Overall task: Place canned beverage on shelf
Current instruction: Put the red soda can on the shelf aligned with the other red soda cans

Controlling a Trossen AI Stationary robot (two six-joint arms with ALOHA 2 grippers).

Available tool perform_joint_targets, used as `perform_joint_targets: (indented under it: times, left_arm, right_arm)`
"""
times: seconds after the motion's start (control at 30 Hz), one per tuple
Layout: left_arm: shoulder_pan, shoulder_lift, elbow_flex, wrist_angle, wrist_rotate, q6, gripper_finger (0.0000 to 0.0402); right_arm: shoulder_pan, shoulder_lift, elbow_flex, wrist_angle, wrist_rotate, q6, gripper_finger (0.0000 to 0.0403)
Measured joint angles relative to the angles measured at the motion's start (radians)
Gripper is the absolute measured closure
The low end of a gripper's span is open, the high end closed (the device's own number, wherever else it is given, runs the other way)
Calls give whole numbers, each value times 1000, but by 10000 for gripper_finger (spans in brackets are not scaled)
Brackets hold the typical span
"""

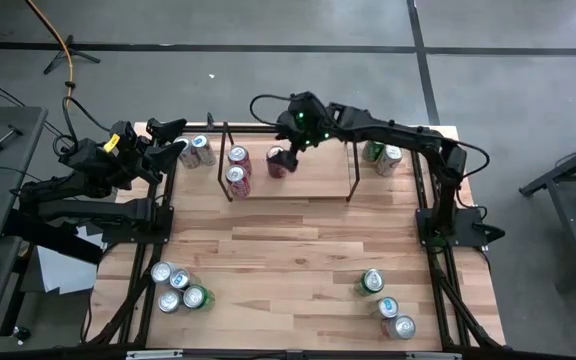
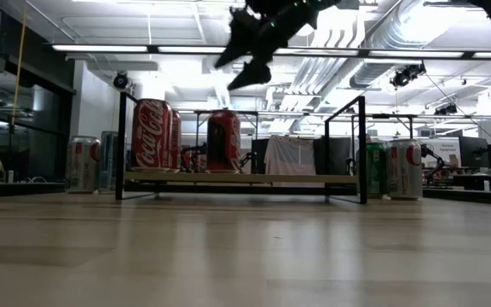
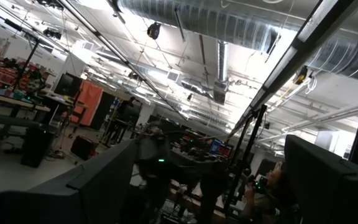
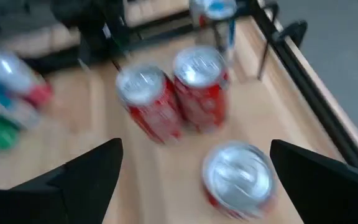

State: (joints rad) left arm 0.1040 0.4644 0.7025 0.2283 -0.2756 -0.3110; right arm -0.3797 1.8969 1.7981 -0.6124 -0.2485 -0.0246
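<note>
three red cans [image 1: 238, 168] stand on the shelf [image 1: 288, 194], upper centre of the high view. right claw [image 1: 290, 143] spread, empty above the third. left claw [image 1: 173, 140] spread, parked upper left. more cans [image 1: 180, 287] wait on the table [image 1: 288, 260].

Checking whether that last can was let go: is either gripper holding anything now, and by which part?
Nothing is held. The right gripper hangs open above the red can on the shelf, not touching it. The left gripper, open and empty, waits at the table's far left.
</note>
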Motion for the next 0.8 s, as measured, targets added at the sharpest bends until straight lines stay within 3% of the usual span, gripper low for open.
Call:
perform_joint_targets:
  times: [0.13,0.3,0.47,0.8]
  left_arm:
    - [0,0,0,0,0,-1,71]
    - [0,0,0,0,0,-1,71]
    - [0,1,0,-3,0,0,71]
    - [0,2,0,-31,0,-2,71]
  right_arm:
    - [-42,9,0,-42,-37,-206,11]
    - [-81,38,1,-48,-145,-301,11]
    - [-95,91,0,-51,-156,-427,11]
    - [-84,158,0,-4,-170,-474,11]
